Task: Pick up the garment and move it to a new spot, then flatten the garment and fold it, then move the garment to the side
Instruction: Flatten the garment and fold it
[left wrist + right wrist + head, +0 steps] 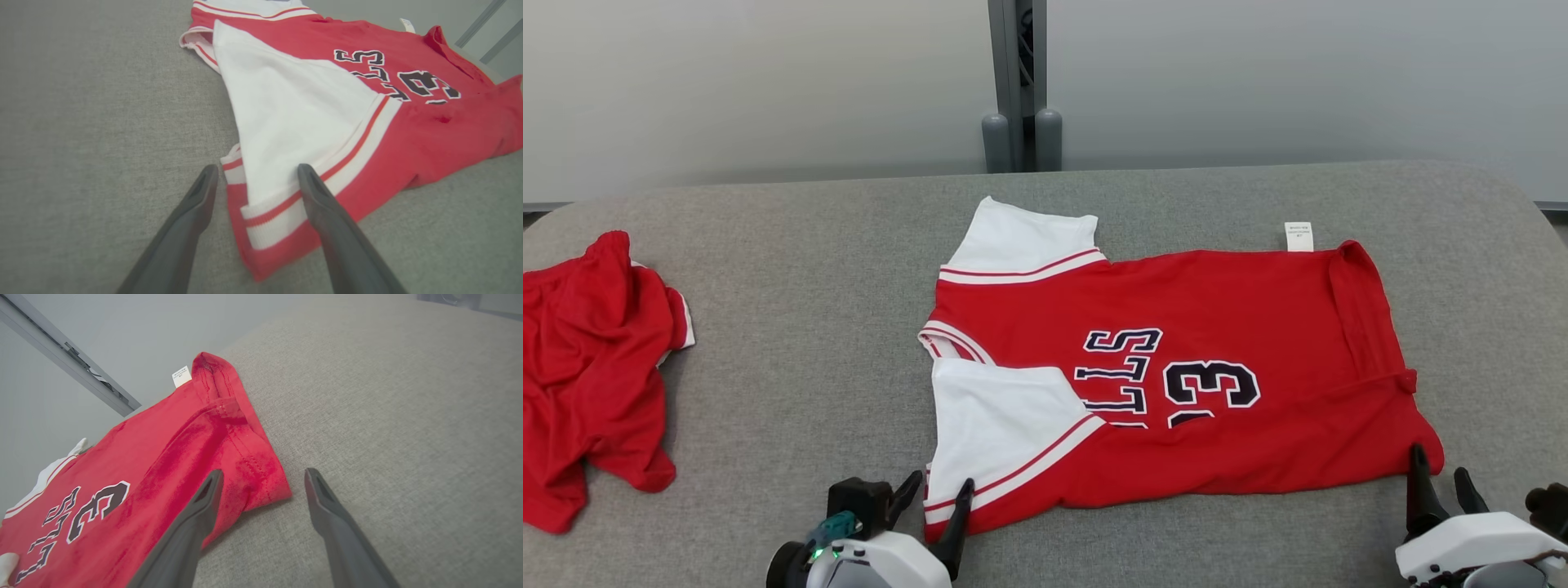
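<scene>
Red jersey (1217, 327) lies flat mid-table (809, 245), a gripper at each near corner.
Left gripper (942, 483) is spread astride the striped sleeve edge; right gripper (1439, 461) is spread at the hem corner. Navy print reads "LLS" and a 3; the white tag (1298, 237) is illegible.

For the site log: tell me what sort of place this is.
Probably a lab or test bay for garment folding: a grey fabric-covered table, pale panels with a metal post behind, a red jersey laid out, another red garment aside.
</scene>
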Available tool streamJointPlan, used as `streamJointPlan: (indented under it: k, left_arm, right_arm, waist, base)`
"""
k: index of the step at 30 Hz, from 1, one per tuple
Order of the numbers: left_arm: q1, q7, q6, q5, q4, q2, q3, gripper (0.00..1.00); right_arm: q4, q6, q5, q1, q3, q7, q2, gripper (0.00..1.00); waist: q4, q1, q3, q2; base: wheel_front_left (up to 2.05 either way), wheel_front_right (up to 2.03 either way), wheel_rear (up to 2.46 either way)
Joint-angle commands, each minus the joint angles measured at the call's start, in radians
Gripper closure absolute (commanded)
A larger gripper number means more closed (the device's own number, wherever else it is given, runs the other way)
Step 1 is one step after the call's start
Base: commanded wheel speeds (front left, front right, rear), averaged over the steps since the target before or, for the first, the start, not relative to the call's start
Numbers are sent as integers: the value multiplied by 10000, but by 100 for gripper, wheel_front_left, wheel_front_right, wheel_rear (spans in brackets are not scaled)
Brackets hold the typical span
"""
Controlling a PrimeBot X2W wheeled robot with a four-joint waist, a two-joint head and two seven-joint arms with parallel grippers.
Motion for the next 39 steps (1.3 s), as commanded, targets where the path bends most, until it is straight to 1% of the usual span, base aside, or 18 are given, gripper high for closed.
streamJointPlan:
  k: [1,3,6,14,15,16,17,18,19,20,24,29,35,39]
  left_arm:
    - [-199,33,-62,-103,63,31,-44,0]
    - [-330,175,-136,-207,197,35,-212,0]
    - [-543,399,-104,-289,420,30,-431,0]
    - [-872,855,-234,-604,816,12,-1101,0]
    - [-893,847,-239,-625,847,13,-1160,16]
    - [-958,825,-240,-660,871,15,-1204,69]
    - [-1037,766,-240,-673,883,10,-1238,100]
    - [-1090,712,-229,-686,894,12,-1247,100]
    - [-1192,570,-173,-735,934,22,-1203,100]
    - [-1275,519,-159,-745,952,36,-1196,100]
    - [-1493,341,-187,-760,1040,126,-1172,100]
    - [-1744,338,-336,-652,1168,335,-1413,100]
    - [-1957,771,-480,-556,1137,783,-1931,100]
    - [-1929,1161,-508,-627,866,1122,-2382,100]
  right_arm:
    - [74,20,97,-135,61,-47,-101,0]
    - [273,20,265,-296,258,-47,-149,0]
    - [593,20,561,-560,490,-23,-189,0]
    - [1282,20,1418,-1122,1081,199,-218,0]
    - [1352,20,1515,-1174,1160,239,-232,0]
    - [1396,20,1643,-1239,1251,280,-224,0]
    - [1410,20,1786,-1278,1321,347,-217,0]
    - [1401,20,1934,-1304,1381,381,-221,51]
    - [1348,20,2236,-1368,1499,414,-303,92]
    - [1319,20,2368,-1402,1554,397,-369,100]
    - [1254,20,2742,-1465,1815,325,-583,100]
    - [1176,20,3143,-1330,2170,322,-812,100]
    - [1136,11,3555,-1191,2520,439,-1111,100]
    - [1153,11,3806,-1042,2756,828,-1192,100]
  waist:
    - [-9,0,50,0]
    - [-28,0,115,0]
    - [-62,0,213,0]
    - [-96,0,422,0]
    - [-94,0,437,0]
    - [-92,0,455,0]
    - [-85,0,467,0]
    - [-77,0,478,0]
    - [-62,0,489,0]
    - [-57,0,493,0]
    - [-50,0,468,0]
    - [-86,0,352,0]
    - [-215,0,156,0]
    - [-296,0,10,0]
  base:
    - [0,0,0]
    - [0,0,0]
    - [0,0,0]
    - [0,0,0]
    - [0,0,0]
    - [0,0,0]
    - [0,0,0]
    - [0,0,0]
    - [0,0,0]
    - [0,0,0]
    - [0,0,0]
    - [0,0,0]
    - [0,0,0]
    - [0,0,0]
